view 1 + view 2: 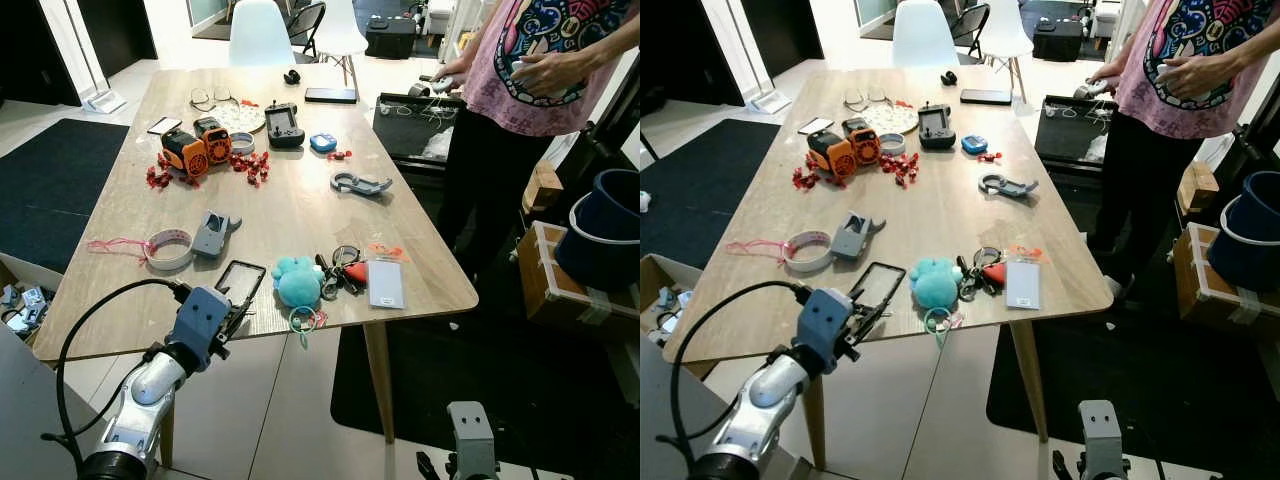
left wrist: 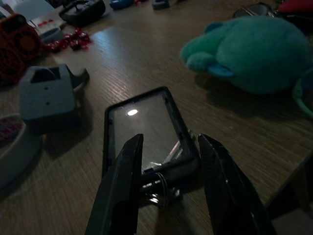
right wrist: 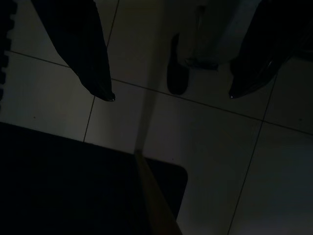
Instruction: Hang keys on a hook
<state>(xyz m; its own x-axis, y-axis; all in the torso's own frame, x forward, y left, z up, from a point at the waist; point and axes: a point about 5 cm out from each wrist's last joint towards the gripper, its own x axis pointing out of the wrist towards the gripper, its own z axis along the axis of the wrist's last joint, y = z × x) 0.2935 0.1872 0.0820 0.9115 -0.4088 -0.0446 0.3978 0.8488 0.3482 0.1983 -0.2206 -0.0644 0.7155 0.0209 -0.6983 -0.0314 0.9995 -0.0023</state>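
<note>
A bunch of keys (image 1: 338, 272) with a red tag lies near the table's front edge, right of a teal plush toy (image 1: 298, 282). My left gripper (image 1: 236, 318) reaches over the front edge at the near end of a black phone case (image 1: 241, 282). In the left wrist view its fingers (image 2: 122, 181) stand open on either side of that case end (image 2: 142, 127), with small metal rings (image 2: 157, 190) lying between them. A grey hook-shaped piece (image 1: 360, 183) lies further back on the table. My right gripper (image 3: 171, 95) hangs open above the floor.
The wooden table (image 1: 300, 215) holds a tape roll (image 1: 170, 248), a grey holder (image 1: 212, 233), an orange toy (image 1: 197, 146), red bits, a controller (image 1: 284, 124) and a card (image 1: 385, 283). A person (image 1: 540, 70) stands at the table's right side, beside boxes and a blue bin (image 1: 605, 225).
</note>
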